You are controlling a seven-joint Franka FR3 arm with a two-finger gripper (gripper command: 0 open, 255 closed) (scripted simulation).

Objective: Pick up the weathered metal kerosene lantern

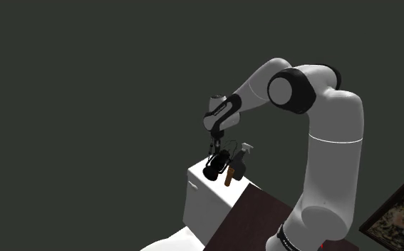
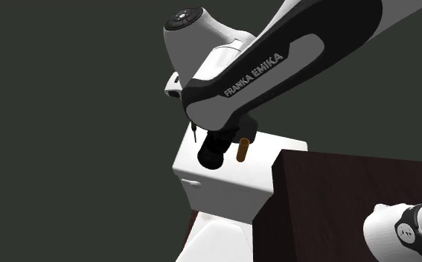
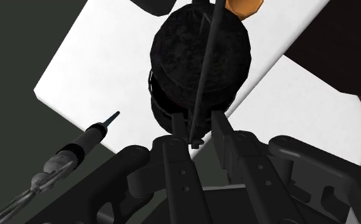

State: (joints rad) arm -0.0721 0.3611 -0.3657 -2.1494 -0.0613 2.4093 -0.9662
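Gripper (image 3: 198, 125) first: the fingers (image 3: 174, 149) are drawn close together with the lantern's thin bail (image 3: 207, 63) running up between them, so I read this as a pinch on that wire and not on the body. The gap looks a touch wider than the wire, so I'm not confident of how firm the hold is. The lantern (image 3: 179, 63) is the black drum just past the fingertips. In the shoulder view it sits tilted at the near corner of the white box (image 1: 204, 203), right under the hand, and I can't tell whether it is clear of the top or touching it. My first worry is the wire sliding through the pads as I raise it, because a round, thin bail gives little to bite on. My second is swing: hung from a bail, the body could pendulum and clip the spray bottle just beside it. It's also close to the box edge, so if it slips it goes over the side instead of back onto the top. A thin tool (image 3: 90, 139), a screwdriver by the look, lies near the fingers and could catch as I lift. I'd go up slowly and straight.
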